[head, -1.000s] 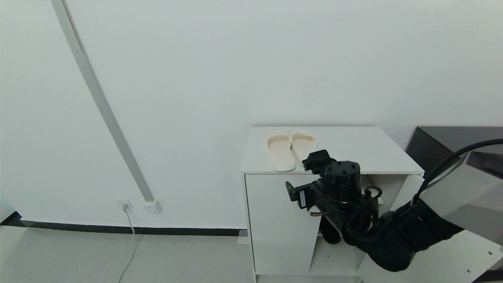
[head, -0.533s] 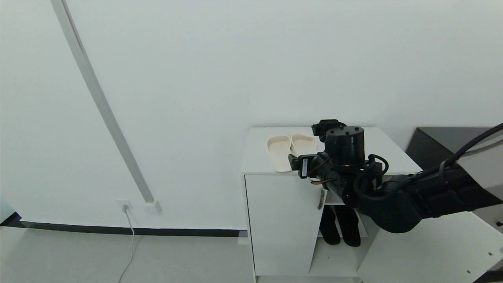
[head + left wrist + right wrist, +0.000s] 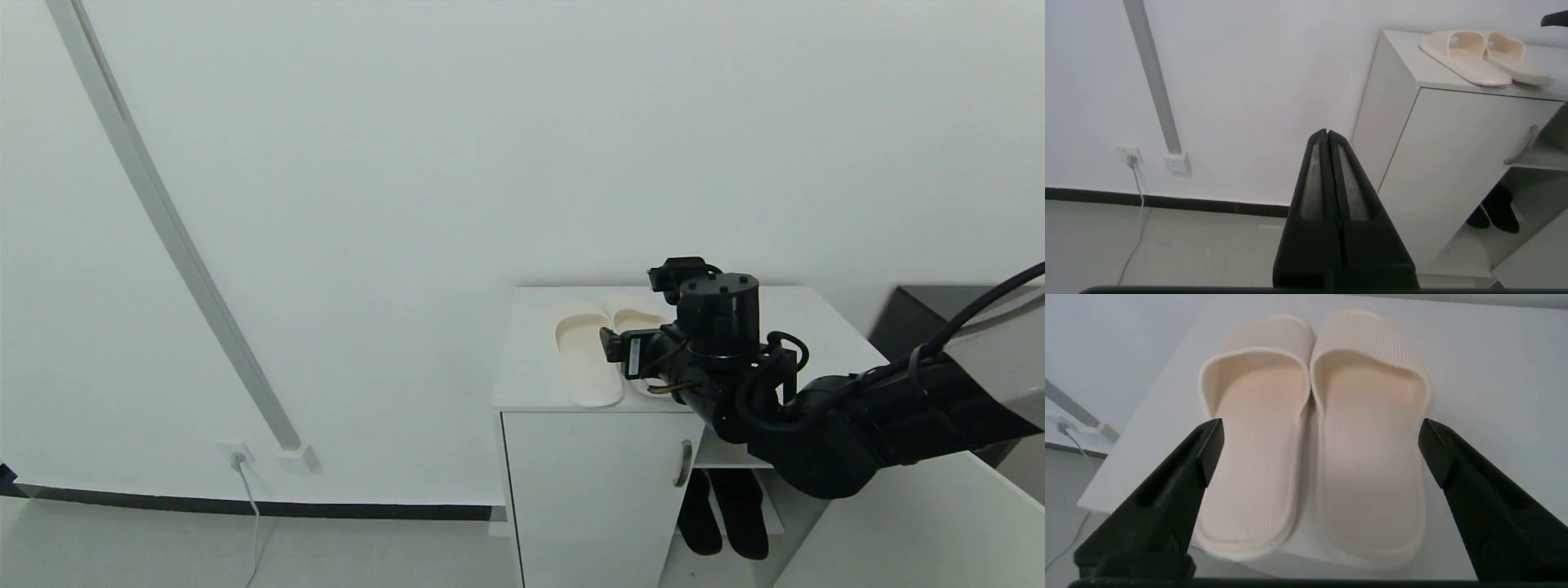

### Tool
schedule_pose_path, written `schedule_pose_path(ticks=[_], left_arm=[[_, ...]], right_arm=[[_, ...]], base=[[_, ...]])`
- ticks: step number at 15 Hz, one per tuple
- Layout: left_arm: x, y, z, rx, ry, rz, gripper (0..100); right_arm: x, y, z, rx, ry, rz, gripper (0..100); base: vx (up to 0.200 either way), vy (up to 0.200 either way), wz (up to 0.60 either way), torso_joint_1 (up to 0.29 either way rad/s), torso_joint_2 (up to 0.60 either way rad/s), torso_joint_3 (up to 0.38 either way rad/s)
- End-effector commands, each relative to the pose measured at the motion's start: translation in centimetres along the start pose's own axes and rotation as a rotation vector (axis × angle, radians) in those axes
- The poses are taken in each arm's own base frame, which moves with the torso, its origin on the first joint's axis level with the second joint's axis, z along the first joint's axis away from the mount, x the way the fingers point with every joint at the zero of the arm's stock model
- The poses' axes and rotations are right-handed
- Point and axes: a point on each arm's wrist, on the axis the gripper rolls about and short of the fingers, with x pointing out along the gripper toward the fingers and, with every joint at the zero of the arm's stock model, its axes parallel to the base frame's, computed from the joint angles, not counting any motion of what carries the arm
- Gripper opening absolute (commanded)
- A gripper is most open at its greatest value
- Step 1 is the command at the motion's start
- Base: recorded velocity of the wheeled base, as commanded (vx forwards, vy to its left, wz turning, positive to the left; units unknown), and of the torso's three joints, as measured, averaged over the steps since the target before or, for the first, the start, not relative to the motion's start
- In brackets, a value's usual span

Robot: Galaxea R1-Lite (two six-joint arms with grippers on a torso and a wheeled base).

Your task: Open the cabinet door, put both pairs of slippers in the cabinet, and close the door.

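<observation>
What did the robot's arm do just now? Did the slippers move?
The right gripper rose from beside the black slippers in the cabinet to its top, and now hangs over the cream slippers with fingers open on either side. Nothing was grabbed or let go. The head camera shifted too. Both pairs stayed put.

One pair of slippers (image 3: 589,351) lies side by side on top of the cabinet (image 3: 526,371), toward its front-left part; the right pincer (image 3: 1319,449) hangs just above them w/ one finger either side of the pair. The 2nd pair (image 3: 727,510) sits inside – right compartment, below the inner shelf (image 3: 722,456). There the right door (image 3: 898,531) stands swung out; the left door (image 3: 596,506) is closed. A wall outlet (image 3: 235,452) sits well left of the cabinet, low down.
</observation>
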Motion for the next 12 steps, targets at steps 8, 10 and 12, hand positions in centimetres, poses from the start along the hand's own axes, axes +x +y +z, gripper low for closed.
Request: schedule_pose_path(ticks=[8,10,12], left_arm=[[0.0,0.0,0.0,-0.002,0.000,0.002,0],[0.0,0.0,0.0,-0.002,0.000,0.002,0],[0.0,0.0,0.0,-0.002,0.000,0.002,0]], right_arm=[[4.7,1.7,-5.4,-0.038,0.037,0.015,100],[5.5,1.6,-5.3,-0.043,0.036,0.036,100],[6.8,1.5,-5.5,-0.043,0.041,0.020,100]], base=[[0.050,0.000,0.00,0.001,0.00,0.000],[0.000,0.000,0.00,0.000,0.00,0.000],[0.000,0.000,0.00,0.000,0.00,0.000]])
